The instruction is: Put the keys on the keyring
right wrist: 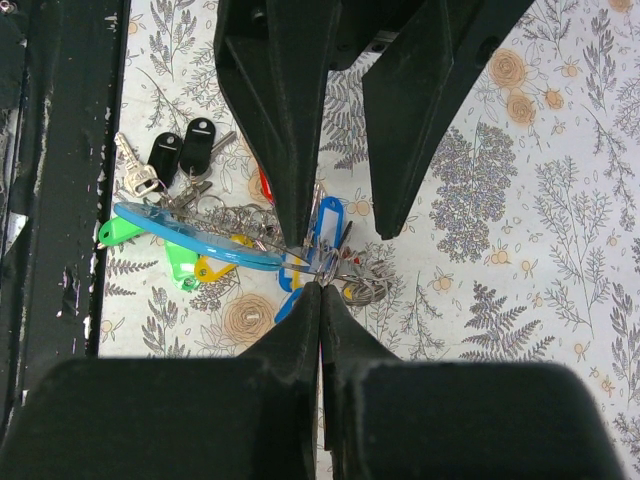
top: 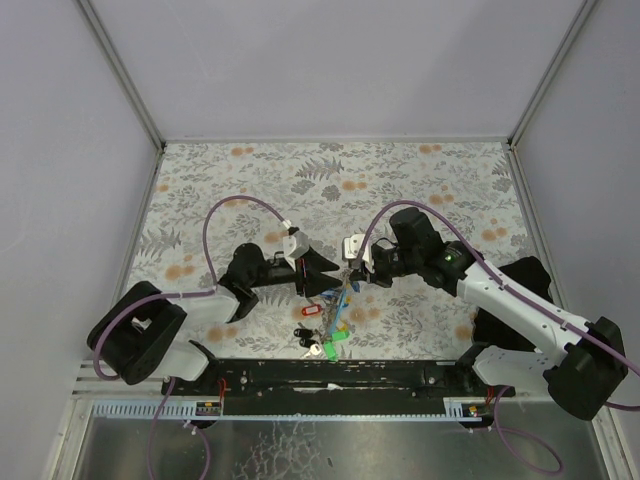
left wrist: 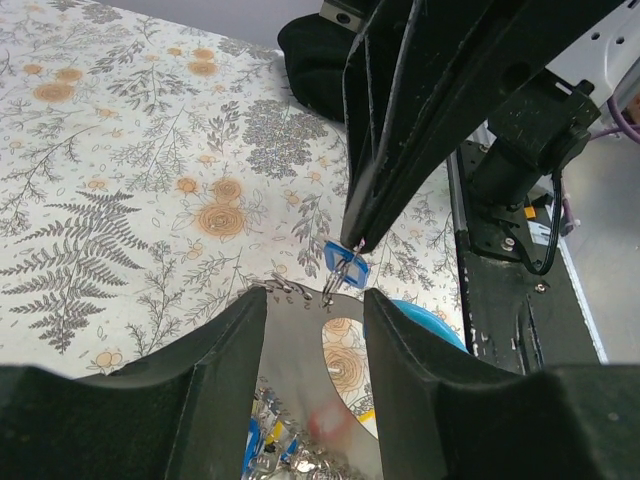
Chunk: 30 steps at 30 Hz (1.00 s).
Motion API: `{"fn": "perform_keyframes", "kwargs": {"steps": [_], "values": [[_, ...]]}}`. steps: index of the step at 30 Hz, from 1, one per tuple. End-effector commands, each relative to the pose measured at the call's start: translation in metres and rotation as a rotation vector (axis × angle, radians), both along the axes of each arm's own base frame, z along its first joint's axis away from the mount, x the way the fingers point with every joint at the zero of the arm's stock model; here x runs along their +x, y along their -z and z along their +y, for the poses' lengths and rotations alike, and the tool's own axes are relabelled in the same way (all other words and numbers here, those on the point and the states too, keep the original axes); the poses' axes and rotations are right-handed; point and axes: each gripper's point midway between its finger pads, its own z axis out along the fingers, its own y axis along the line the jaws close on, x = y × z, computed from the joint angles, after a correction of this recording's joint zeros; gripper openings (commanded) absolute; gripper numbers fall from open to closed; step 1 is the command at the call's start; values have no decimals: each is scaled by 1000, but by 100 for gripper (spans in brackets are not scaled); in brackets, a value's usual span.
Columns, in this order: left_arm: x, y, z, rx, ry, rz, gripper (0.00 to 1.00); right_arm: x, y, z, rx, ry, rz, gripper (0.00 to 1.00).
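The keyring bunch (top: 337, 308) hangs between both arms above the floral cloth. Its light-blue strap (right wrist: 190, 232) curves left, with green (right wrist: 120, 232) and yellow (right wrist: 215, 268) capped keys beside it. My right gripper (right wrist: 320, 283) is shut, its tips pinching the thin metal ring (right wrist: 352, 282) at the bunch. A blue-rimmed key tag (right wrist: 328, 220) hangs just past those tips. My left gripper (left wrist: 315, 300) faces it from the other side, jaws apart, with a shiny grey metal piece showing in the gap. The strap (left wrist: 430, 322) shows beyond its right finger.
Two black fobs (right wrist: 180, 150) and a bare silver key (right wrist: 130, 170) lie near the black rail (right wrist: 50, 150) at the table's near edge (top: 330, 375). Purple cables (top: 215, 225) arch over both arms. Grey walls close the sides and back.
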Motion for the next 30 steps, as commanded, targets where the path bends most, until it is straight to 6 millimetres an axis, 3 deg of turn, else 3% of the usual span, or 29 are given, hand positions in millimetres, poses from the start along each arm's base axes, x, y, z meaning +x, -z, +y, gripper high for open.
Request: {"fn": "perform_keyframes", "kwargs": {"steps": [1, 26, 30], "values": [[2, -6, -5, 21, 51, -71, 43, -1, -25, 12, 61, -51, -40, 0], [-7, -1, -19, 48, 184, -51, 21, -4, -23, 14, 65, -68, -22, 0], [-8, 1, -20, 56, 189, -49, 11, -4, -23, 14, 65, -66, -23, 0]]}}
